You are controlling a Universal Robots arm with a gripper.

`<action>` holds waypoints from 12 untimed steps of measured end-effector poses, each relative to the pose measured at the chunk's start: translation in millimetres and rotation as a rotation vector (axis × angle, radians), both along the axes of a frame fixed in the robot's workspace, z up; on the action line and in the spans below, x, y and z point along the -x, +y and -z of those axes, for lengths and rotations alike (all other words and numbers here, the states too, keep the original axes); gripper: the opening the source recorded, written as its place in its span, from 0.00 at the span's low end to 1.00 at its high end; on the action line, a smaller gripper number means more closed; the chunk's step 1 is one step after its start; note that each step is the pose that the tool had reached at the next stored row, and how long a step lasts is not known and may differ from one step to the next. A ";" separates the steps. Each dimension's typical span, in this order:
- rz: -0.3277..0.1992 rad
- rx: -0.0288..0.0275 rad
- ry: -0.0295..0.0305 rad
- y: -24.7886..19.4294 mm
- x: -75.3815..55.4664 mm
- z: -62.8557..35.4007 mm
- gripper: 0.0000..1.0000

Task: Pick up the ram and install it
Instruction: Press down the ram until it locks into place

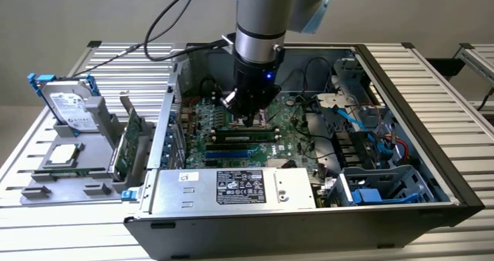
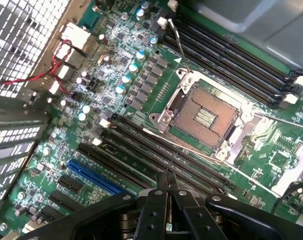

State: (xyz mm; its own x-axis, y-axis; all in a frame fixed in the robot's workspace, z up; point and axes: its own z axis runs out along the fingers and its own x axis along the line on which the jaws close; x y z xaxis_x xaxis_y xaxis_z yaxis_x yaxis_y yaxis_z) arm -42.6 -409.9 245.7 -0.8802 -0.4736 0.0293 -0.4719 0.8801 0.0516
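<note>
In the exterior view my gripper [image 1: 247,122] hangs inside the open computer case, low over the motherboard [image 1: 290,128]. Just in front of its tips, a long narrow green stick with dark chips, which looks like the ram [image 1: 245,135], stands on edge among the black memory slots. The wrist view has the gripper [image 2: 166,181] shut, its fingertips pressed together with nothing visible between them. Beyond the tips lie black memory slots [image 2: 156,150] and the bare processor socket [image 2: 201,117]. My fingers hide whatever lies directly beneath them.
Blue expansion slots [image 1: 231,152] and the grey power supply [image 1: 231,188] lie toward the case front. Cables and drive bays [image 1: 371,151] crowd the exterior view's right. On the exterior view's left, a grey fixture [image 1: 73,186] holds a hard drive [image 1: 69,107] and a wider green card [image 1: 129,136].
</note>
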 end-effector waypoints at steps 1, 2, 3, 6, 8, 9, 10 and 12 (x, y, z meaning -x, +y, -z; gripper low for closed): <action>0.015 0.0000 -0.0001 0.0 0.0 0.0 0.11; 0.031 0.0000 -0.0002 0.0 0.0 0.0 0.11; 0.047 0.0000 -0.0003 0.0 0.0 0.1 0.11; 0.093 0.0000 -0.0007 0.0 0.0 0.1 0.11; 0.124 0.0000 -0.0011 0.0 0.0 0.2 0.11; 0.140 0.0001 -0.0013 0.0 0.0 0.2 0.11; 0.154 -0.0001 -0.0015 0.0 0.0 0.3 0.11; 0.184 -0.0001 -0.0020 0.0 0.0 0.4 0.11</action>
State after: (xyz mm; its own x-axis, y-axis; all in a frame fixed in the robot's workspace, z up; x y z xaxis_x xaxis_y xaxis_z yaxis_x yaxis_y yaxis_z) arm -42.6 -409.9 245.3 -0.9521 -0.3045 0.0275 -0.3028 0.9517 0.0509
